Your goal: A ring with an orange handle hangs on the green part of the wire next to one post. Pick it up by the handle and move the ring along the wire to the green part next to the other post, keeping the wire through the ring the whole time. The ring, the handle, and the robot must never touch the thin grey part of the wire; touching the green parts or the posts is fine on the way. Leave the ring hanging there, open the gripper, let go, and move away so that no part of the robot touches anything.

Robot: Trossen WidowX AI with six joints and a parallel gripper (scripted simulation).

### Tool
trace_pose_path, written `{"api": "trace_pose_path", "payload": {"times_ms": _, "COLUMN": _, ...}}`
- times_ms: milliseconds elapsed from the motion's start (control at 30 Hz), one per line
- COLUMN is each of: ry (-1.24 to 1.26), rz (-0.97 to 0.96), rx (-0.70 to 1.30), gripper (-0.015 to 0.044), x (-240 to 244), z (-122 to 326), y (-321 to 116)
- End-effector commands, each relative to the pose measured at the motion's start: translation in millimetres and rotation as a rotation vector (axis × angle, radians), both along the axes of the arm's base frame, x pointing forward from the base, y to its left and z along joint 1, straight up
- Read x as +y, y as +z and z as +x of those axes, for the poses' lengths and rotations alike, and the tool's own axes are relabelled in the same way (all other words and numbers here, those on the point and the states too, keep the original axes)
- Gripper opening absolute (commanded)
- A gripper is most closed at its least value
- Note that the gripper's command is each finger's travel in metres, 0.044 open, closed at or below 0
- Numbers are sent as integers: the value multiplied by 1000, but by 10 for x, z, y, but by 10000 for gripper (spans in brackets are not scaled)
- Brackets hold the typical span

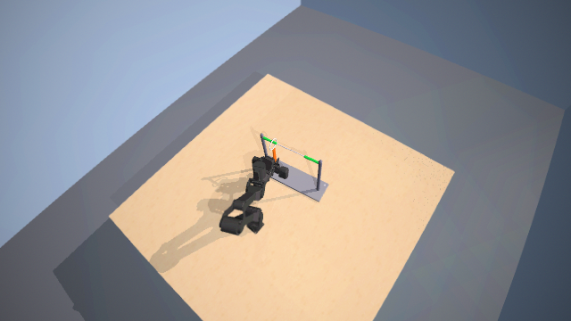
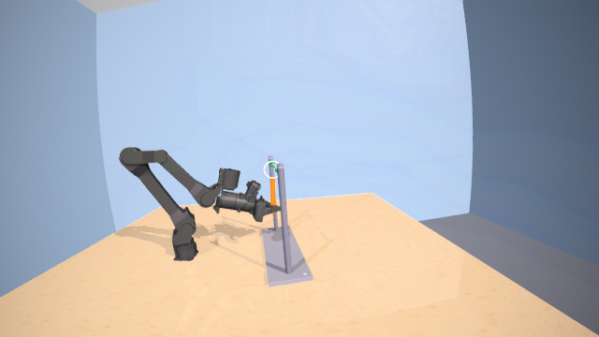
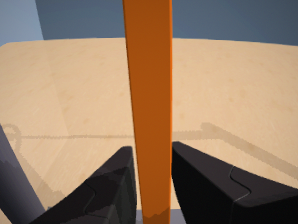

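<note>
The white ring [image 1: 270, 147] [image 2: 265, 169] hangs around the green part of the wire [image 1: 267, 139] near the left post [image 1: 261, 135] in the top view, close to that green part's inner end. Its orange handle [image 1: 274, 154] [image 2: 272, 192] [image 3: 150, 90] points down, nearly upright. My gripper [image 1: 277, 161] [image 2: 276, 209] [image 3: 150, 154] is slightly open. Its fingers stand on both sides of the handle's lower part, with a narrow gap at the left finger; contact at the right finger is unclear. The thin grey wire [image 1: 292, 150] runs to the other green part [image 1: 312, 160].
The other post [image 1: 319, 176] [image 2: 284, 220] stands at the right end of the grey base [image 1: 299, 180] [image 2: 276, 262] in the top view. The left post also shows at the left edge of the wrist view [image 3: 17, 182]. The fingers are below the wire's height.
</note>
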State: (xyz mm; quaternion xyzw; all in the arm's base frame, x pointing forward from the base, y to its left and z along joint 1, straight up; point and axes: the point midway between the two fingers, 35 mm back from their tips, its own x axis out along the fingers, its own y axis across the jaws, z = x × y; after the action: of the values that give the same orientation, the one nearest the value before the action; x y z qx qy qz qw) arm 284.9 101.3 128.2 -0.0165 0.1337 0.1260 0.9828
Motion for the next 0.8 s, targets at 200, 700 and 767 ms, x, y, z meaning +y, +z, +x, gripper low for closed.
{"api": "trace_pose_path", "payload": {"times_ms": 200, "ry": -1, "rz": 0, "rx": 1, "gripper": 160, "x": -19, "z": -91, "y": 46}}
{"api": "trace_pose_path", "payload": {"times_ms": 700, "ry": -3, "rz": 1, "rx": 2, "gripper": 160, "x": -76, "z": -315, "y": 117}}
{"api": "trace_pose_path", "payload": {"times_ms": 767, "ry": -3, "rz": 1, "rx": 3, "gripper": 160, "x": -85, "z": -345, "y": 123}}
